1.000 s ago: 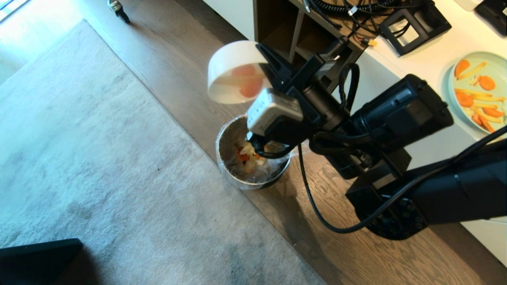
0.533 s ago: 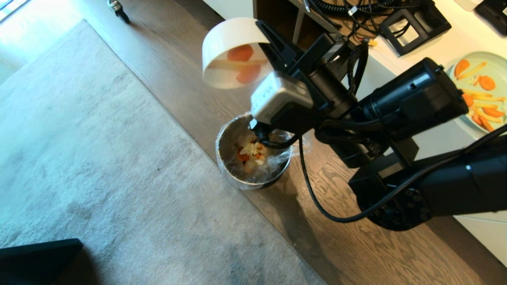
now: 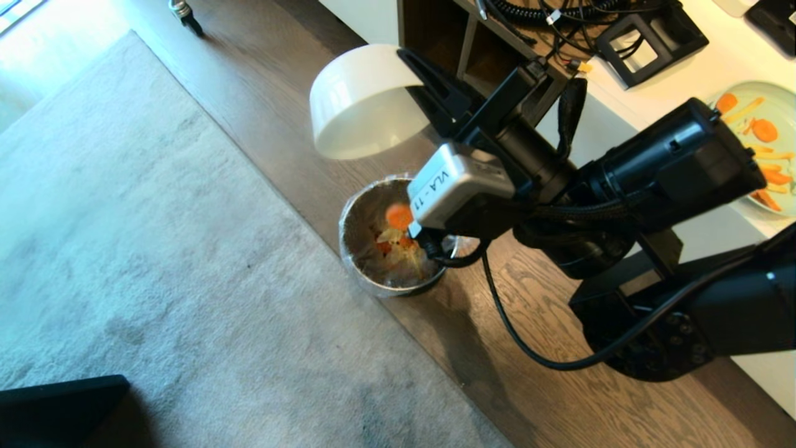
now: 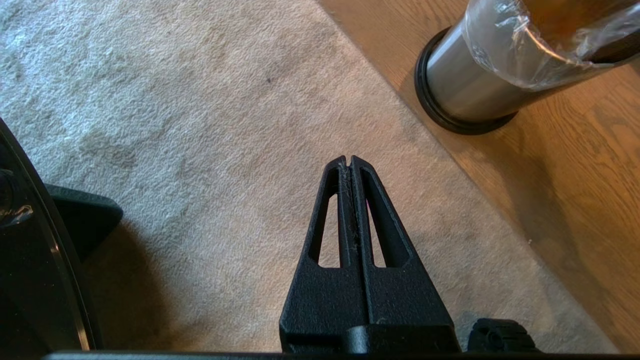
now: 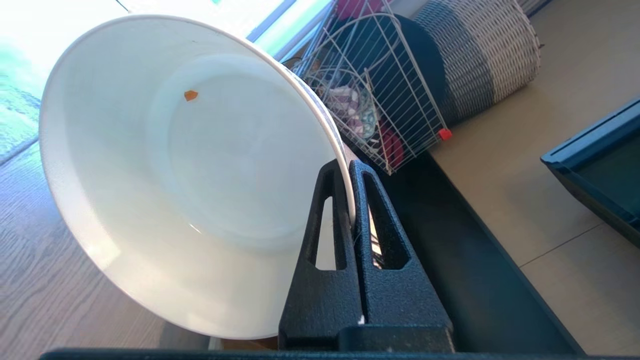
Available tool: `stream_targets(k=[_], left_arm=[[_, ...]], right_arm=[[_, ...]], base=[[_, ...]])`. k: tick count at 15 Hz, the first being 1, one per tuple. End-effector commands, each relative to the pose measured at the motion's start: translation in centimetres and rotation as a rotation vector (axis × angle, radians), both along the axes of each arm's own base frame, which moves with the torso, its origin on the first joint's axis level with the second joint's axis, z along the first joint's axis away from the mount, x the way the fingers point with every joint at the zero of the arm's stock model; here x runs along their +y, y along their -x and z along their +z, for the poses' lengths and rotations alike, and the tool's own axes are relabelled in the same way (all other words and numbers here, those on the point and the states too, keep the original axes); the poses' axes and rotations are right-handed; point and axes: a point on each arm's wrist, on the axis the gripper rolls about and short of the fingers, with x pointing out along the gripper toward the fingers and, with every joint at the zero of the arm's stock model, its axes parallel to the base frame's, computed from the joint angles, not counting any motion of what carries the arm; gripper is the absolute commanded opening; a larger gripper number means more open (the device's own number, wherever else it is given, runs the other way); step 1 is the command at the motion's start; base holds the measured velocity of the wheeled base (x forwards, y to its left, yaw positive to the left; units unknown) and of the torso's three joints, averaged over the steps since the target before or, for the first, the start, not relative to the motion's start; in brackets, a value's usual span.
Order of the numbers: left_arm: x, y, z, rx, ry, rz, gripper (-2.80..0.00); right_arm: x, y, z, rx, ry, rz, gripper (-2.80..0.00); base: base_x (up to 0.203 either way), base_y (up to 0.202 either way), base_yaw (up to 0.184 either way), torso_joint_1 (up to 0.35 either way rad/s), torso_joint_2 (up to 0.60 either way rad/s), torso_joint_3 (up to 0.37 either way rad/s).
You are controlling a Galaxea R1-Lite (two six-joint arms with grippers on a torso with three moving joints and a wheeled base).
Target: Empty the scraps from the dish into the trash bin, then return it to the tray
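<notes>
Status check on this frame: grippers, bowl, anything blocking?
Right gripper shut on white bowl rim, tipped over trash bin. Carrot slices in bin; one orange fleck left in bowl. Left gripper shut, idle. Nothing blocking.

A grey rug (image 3: 155, 249) covers the wooden floor (image 3: 497, 373) on one side. On the white counter (image 3: 678, 87) sits a pale blue-green plate (image 3: 777, 93) with carrot slices and yellow strips, near a black stand (image 3: 650, 40) and tangled cables (image 3: 559, 12). A wire basket (image 5: 380, 100) leans beside a woven basket (image 5: 480, 50).
</notes>
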Motion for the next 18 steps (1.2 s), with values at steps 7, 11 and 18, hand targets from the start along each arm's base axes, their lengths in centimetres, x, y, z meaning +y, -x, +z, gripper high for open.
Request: stream_targets(k=[7,11,18], left_arm=[[0.0,0.0,0.0,-0.002,0.001,0.001,-2.80],[0.0,0.0,0.0,-0.001,0.001,0.001,-2.80],[0.0,0.0,0.0,-0.001,0.002,0.001,-2.80]], right_arm=[[-0.5,0.4,0.3,-0.035,-0.028,-0.005,-2.80],[-0.5,0.5,0.2,-0.033,-0.024,-0.004,-2.80],[-1.0,0.9,1.3,-0.065,-0.041,0.007,-2.80]], base=[[0.000,0.000,0.000,0.000,0.00,0.000],[0.000,0.000,0.000,0.000,0.00,0.000],[0.000,0.000,0.000,0.000,0.00,0.000]])
